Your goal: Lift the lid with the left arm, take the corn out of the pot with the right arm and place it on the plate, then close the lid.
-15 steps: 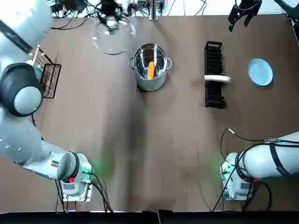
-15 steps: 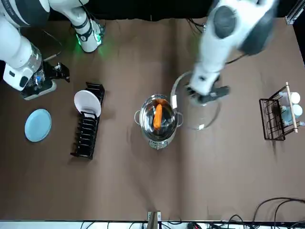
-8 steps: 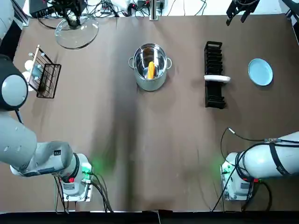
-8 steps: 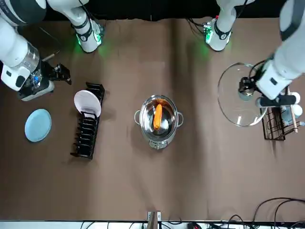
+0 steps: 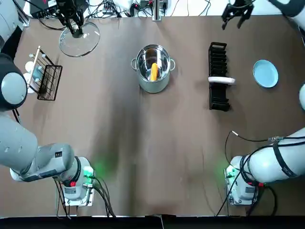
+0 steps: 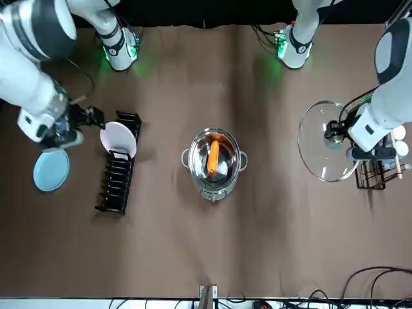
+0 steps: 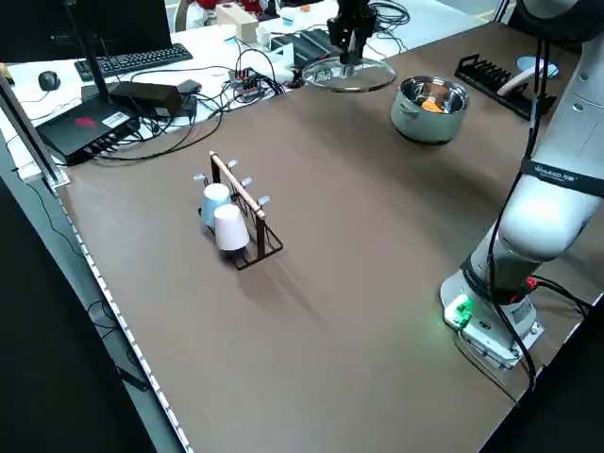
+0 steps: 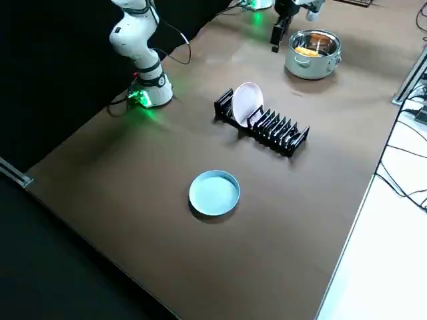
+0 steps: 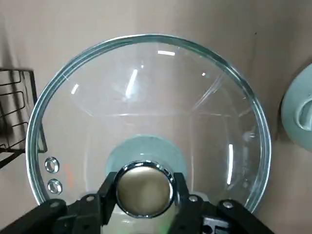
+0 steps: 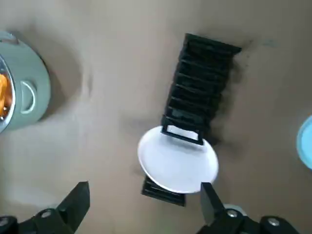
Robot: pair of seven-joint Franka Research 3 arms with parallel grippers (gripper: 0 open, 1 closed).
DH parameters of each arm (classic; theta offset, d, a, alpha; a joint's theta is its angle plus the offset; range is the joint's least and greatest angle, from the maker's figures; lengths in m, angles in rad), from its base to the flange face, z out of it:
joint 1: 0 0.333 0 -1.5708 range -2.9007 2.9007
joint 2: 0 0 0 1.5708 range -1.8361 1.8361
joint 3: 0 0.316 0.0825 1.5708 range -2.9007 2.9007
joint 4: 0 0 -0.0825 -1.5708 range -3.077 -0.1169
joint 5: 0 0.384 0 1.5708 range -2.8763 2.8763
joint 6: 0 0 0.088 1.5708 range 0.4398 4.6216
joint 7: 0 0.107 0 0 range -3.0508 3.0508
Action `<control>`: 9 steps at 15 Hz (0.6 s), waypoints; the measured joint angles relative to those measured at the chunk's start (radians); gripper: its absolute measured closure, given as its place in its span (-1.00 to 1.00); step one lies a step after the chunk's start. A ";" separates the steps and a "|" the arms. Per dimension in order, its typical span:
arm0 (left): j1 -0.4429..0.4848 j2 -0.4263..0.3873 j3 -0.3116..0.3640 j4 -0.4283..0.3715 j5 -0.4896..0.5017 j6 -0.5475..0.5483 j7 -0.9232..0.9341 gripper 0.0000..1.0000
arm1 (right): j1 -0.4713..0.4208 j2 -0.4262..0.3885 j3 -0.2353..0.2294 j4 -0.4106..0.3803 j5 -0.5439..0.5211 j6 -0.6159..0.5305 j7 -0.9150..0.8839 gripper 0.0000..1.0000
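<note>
Pot (image 5: 153, 82) stands uncovered mid-tabletop, toward the far edge; glass lid (image 5: 85, 44) hangs over the far-left corner, its knob clamped by the left gripper (image 9: 145, 189); blue plate (image 5: 265, 73) lies near the right edge; corn (image 5: 154, 71) rests inside the pot; right gripper (image 10: 144, 190), fingers spread and empty, hovers over the far edge near the dish rack (image 5: 218, 57).
</note>
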 joint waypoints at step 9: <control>-0.003 0.044 0.000 -0.106 0.003 0.195 0.000 -0.01 | 0.314 0.217 0.014 0.175 -0.001 0.180 0.367 -1.00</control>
